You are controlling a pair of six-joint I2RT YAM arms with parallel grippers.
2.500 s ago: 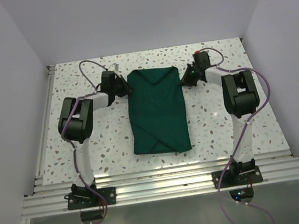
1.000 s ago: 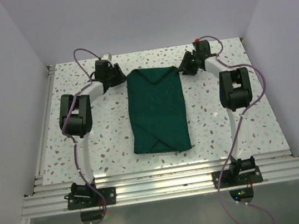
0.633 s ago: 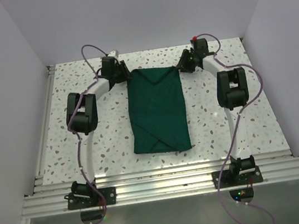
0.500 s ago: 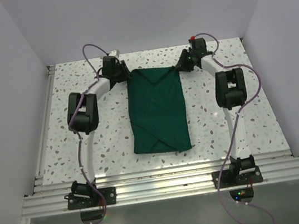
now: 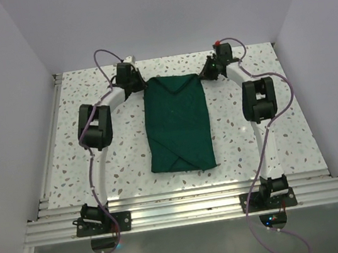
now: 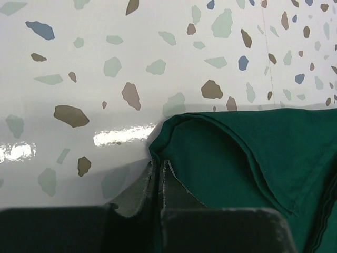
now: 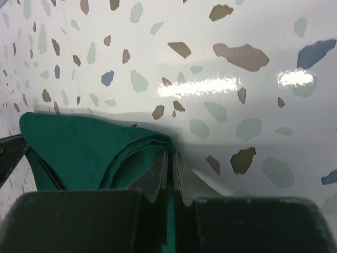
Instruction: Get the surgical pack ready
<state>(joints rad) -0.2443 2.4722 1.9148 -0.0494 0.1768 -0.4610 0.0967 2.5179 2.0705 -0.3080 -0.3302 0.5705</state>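
Observation:
The surgical pack (image 5: 178,125) is a dark green fabric bundle, folded into a long rectangle and lying flat in the middle of the speckled table. My left gripper (image 5: 142,87) is at its far left corner, low on the table. In the left wrist view this gripper (image 6: 159,164) is shut, with the edge of the green fabric (image 6: 237,168) pinched between its jaws. My right gripper (image 5: 203,77) is at the far right corner. In the right wrist view it (image 7: 169,155) is shut too, and a strip of the layered green cloth (image 7: 73,147) runs down between its fingers.
White walls enclose the speckled table (image 5: 111,167) on the left, right and far sides. An aluminium rail (image 5: 188,209) runs along the near edge by the arm bases. Purple cables (image 5: 103,60) loop above both arms.
Both grippers were partly open beside the far corners and have now shut on them. Both arms have reached slightly farther in toward the bundle. The bundle itself has not shifted.

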